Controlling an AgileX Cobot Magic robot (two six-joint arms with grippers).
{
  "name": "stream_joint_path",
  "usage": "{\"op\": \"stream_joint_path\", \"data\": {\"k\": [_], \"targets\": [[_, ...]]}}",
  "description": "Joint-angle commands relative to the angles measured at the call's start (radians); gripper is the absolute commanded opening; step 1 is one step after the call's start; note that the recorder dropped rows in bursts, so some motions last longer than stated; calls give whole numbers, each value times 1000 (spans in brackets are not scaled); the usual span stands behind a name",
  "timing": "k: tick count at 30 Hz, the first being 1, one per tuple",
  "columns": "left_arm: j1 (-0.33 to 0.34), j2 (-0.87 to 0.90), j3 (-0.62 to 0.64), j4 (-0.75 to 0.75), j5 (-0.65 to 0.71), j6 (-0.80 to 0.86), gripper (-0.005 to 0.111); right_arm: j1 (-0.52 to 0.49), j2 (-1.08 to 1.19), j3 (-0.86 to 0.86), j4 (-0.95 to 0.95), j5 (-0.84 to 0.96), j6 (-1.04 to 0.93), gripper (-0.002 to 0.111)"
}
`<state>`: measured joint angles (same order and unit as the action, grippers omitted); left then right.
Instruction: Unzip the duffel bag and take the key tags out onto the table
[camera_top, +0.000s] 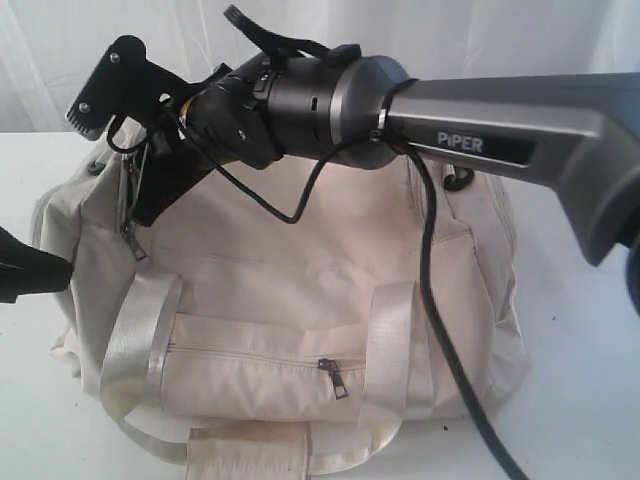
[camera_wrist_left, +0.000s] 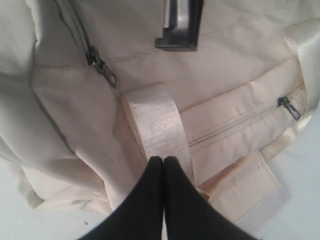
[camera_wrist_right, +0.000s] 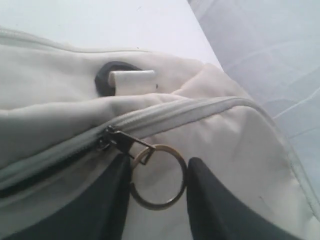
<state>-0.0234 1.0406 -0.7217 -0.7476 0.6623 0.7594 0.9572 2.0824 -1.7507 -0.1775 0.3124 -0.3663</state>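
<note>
The cream duffel bag (camera_top: 300, 260) lies on the white table (camera_top: 580, 380) with its front pocket zipper (camera_top: 333, 375) closed. My right gripper (camera_top: 150, 195) reaches across to the bag's top left end. In the right wrist view its fingers (camera_wrist_right: 159, 167) press on both sides of the metal ring (camera_wrist_right: 155, 206) hanging from the main zipper's slider (camera_wrist_right: 112, 137). A dark gap shows along the zipper behind the slider. My left gripper (camera_wrist_left: 163, 160) is shut and empty, in the air at the bag's left edge. The key tags are hidden.
A second zipper pull (camera_top: 133, 245) hangs at the bag's left end. The right arm and its black cable (camera_top: 440, 330) cross over the bag. A white curtain (camera_top: 500, 40) closes off the back. A black strap loop (camera_wrist_right: 112, 75) sits at the bag's end.
</note>
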Motion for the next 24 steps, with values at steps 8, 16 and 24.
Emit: {"op": "stream_joint_path", "data": {"k": [8, 16, 24], "targets": [[-2, 37, 6, -405, -178, 554, 53, -115, 91, -207, 56, 69, 11, 0], [-79, 299, -32, -997, -224, 1323, 67, -119, 91, -207, 213, 148, -100, 0], [-249, 469, -124, -997, -622, 1287, 64, -119, 89, -214, 275, 210, -175, 0]]}}
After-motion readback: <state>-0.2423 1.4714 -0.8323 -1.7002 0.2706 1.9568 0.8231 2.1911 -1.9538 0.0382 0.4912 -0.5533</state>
